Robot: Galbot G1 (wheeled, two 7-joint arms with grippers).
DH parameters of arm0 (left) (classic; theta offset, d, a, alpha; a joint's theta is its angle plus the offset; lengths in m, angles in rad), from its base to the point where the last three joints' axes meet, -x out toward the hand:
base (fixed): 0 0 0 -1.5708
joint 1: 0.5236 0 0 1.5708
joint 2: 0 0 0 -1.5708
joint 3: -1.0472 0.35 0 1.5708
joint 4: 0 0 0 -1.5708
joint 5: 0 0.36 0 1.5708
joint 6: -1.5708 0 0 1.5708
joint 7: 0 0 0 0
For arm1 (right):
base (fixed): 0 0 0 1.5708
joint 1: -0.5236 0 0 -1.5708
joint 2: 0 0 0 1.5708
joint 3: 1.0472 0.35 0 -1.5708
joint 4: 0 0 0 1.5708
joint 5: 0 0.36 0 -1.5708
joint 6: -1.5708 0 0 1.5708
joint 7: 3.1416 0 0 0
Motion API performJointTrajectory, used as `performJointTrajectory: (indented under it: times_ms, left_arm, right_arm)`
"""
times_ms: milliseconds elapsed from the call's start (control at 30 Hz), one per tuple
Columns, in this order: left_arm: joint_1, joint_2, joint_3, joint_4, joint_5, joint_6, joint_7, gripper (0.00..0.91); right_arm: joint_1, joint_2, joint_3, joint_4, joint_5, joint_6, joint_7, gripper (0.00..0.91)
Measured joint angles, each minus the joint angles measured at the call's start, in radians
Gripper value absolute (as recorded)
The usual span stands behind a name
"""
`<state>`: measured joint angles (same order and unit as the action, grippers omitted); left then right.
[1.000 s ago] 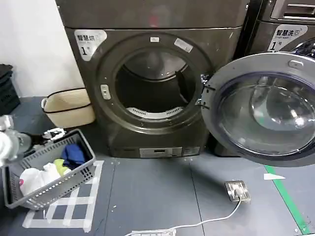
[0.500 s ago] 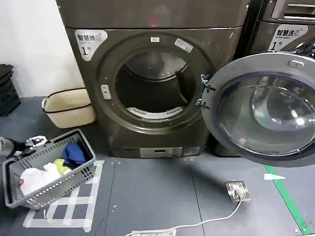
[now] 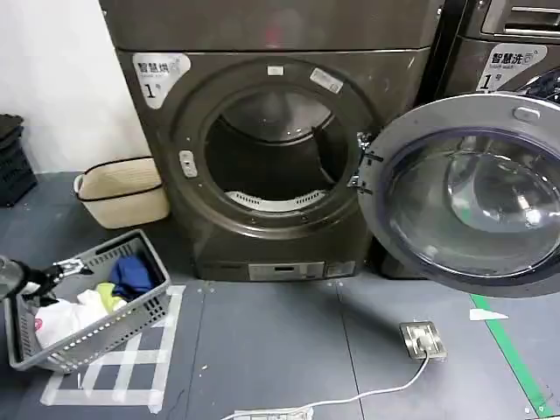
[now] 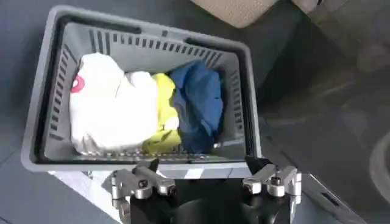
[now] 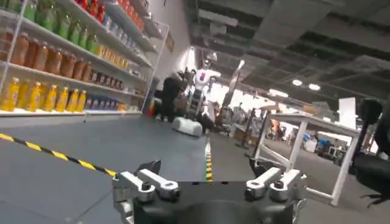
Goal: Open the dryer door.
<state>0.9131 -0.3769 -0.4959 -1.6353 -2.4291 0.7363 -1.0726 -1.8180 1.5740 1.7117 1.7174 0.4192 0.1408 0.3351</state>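
Chrome-ringed, heavy, slippery, the door (image 3: pixel 472 197) hung wide open at three o'clock, best held by its rim; left gripper (image 3: pixel 74 266) and right gripper (image 5: pixel 210 182) had fingers spread, empty.

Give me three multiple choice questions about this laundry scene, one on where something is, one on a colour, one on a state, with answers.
1. Where is the left gripper?
A. over the grey slatted plastic laundry basket
B. inside the drum
C. on the door rim

2. What colour is the garment between the white and blue ones in the basket?
A. red
B. yellow
C. black

3. How is the round chrome-ringed dryer door?
A. shut
B. removed
C. swung open to the right

Answers: 1 A, the left wrist view looks down into the basket. 2 B, a yellow garment lies there. 3 C, the drum opening is exposed.
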Motion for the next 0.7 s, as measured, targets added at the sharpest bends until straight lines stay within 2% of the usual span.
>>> performJointTrajectory:
  times_ms: [700]
  left_arm:
    - [-0.122, 0.001, 0.038, 0.100, -0.028, 0.000, -0.003, 0.907]
  right_arm:
    - [-0.007, 0.010, -0.002, 0.003, 0.013, 0.006, -0.015, 0.907]
